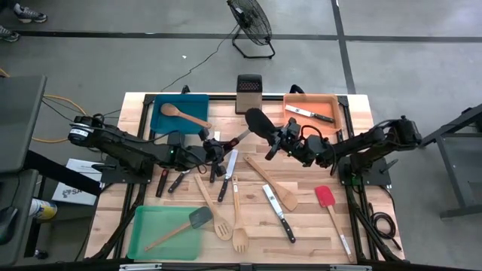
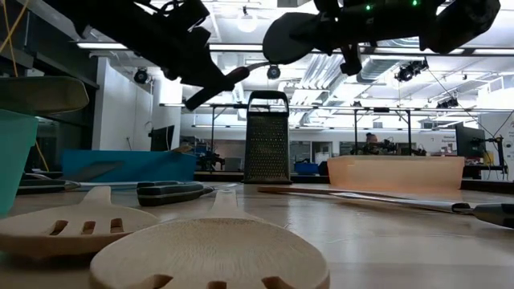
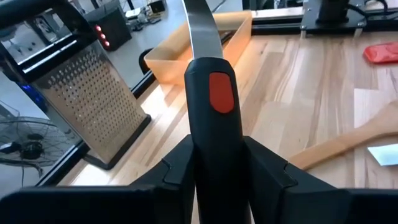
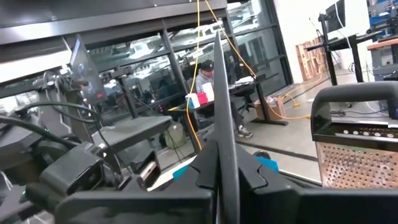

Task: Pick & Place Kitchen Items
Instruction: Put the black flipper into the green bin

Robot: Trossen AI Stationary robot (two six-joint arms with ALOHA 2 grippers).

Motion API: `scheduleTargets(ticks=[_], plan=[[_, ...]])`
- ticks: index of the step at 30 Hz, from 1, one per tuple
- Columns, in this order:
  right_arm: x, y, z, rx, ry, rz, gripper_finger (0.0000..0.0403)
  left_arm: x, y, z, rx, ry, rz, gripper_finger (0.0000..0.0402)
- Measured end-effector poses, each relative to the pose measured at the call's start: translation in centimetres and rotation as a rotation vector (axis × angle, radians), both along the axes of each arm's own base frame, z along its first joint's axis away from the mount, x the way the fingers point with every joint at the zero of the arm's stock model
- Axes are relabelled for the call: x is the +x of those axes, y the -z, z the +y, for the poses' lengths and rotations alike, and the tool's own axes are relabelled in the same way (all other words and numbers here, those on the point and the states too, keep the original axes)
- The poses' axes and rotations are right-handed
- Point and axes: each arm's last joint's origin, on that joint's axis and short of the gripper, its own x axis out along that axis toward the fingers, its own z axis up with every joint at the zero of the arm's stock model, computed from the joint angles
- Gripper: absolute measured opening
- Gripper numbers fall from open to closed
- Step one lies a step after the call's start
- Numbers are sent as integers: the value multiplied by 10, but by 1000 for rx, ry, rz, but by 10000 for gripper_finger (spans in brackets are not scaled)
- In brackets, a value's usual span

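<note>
Above the middle of the wooden surface [image 1: 312, 229] the two arms meet over one utensil, a black spatula [image 1: 260, 122] held up in the air, its broad dark head towards the back and its handle slanting down towards the left arm. The left pincer [image 1: 217, 147] sits narrow on that handle: in the left wrist view its two dark fingers [image 3: 177, 171] press against either side of the black grip, which carries a red oval patch and runs on into a steel neck. The right pincer [image 1: 285, 141] is closed tight; the right wrist view shows a thin dark edge pinched between its fingers, which seems to be the spatula's head seen edge-on. At the back left a blue tray [image 1: 197, 102] holds a wooden spoon [image 1: 184, 114], at the back right an orange tray [image 1: 290, 109] holds a black-handled knife [image 1: 310, 114], and the metal grater [image 1: 248, 92] stands upright between them. A green tray [image 1: 154, 237] at the front left carries a grey spatula [image 1: 199, 217] whose head overhangs the rim. Loose on the surface lie further knives [image 1: 228, 173], a slotted wooden spatula [image 1: 223, 228], a wooden fork [image 1: 240, 241], a plain wooden spatula [image 1: 276, 185] and a red spatula [image 1: 324, 196] towards the right. On the floor by the left arm's base a white box [image 1: 71, 188] bears dark lettering too small to read.
</note>
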Motion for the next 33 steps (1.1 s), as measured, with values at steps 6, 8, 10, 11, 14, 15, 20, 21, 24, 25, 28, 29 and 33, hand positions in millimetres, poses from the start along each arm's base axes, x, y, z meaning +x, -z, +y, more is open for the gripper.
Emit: scheduleTargets(ticks=[6,8,10,11,14,15,20,21,24,25,28,29,33], plan=[[0,1,5,-22,-30,39,27,-4,0,-1,6,31,44,97],[0,1,9,-38,-39,46,32,-8,-3,-2,-3,36,48,97],[-1,0,12,-47,-48,49,37,-14,-9,-5,-11,47,47,96],[-1,-1,13,-47,-50,49,39,-17,-11,-6,-12,52,47,95],[-2,-1,16,-48,-60,53,45,-28,-20,-11,-21,68,42,91],[-2,-1,17,-47,-65,50,47,-31,-22,-12,-31,69,38,90],[-4,-5,20,-51,-99,29,72,-43,-25,-13,-67,47,56,84],[-4,-6,21,-50,-117,21,80,-43,-25,-13,-70,39,64,83],[-5,-9,22,-51,-132,5,112,-43,-25,-13,-79,37,60,80],[-6,-10,22,-51,-134,3,124,-43,-25,-13,-79,37,60,80],[-11,-17,23,-52,-140,7,159,-44,-23,-13,-80,34,71,78],[-13,-19,22,-52,-139,8,169,-44,-23,-13,-82,34,71,78],[-23,-28,21,-51,-143,42,199,-50,-28,-17,-97,48,53,76]])
